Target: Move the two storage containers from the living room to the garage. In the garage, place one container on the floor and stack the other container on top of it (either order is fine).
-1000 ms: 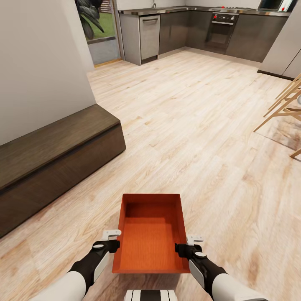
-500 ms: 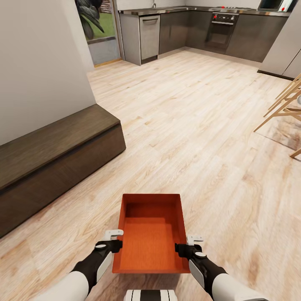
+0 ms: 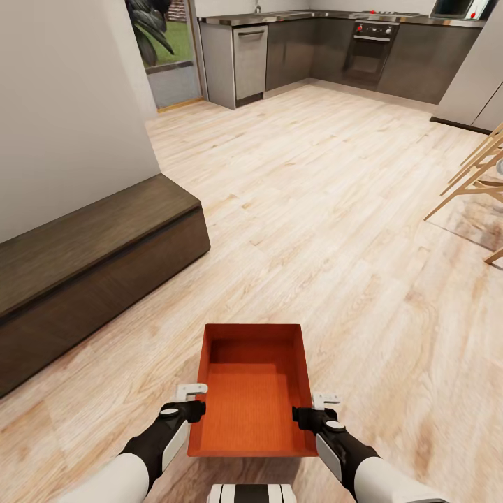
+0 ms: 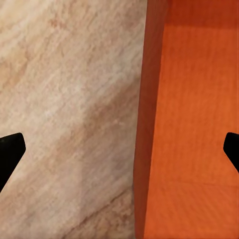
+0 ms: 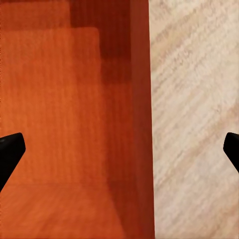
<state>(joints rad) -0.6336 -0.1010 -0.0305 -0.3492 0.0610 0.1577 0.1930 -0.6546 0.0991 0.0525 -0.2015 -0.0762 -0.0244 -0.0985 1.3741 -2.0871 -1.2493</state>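
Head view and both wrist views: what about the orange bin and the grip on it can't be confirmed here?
- Storage container: its underside is hidden by its own walls in the head view, so floor contact is unclear.
- Left tool, right tool: fingertips cut off by the frame edges; wall contact unconfirmed.
- Second container: none in view.

A home, open-plan. Light wood-plank floor (image 3: 314,209) runs ahead of the grippers to a kitchen with dark cabinets (image 3: 300,49), an oven (image 3: 367,52) and a dishwasher (image 3: 249,59). A low dark bench (image 3: 91,258) lines the wall ahead-left; wooden chair legs (image 3: 478,181) stand ahead-right.
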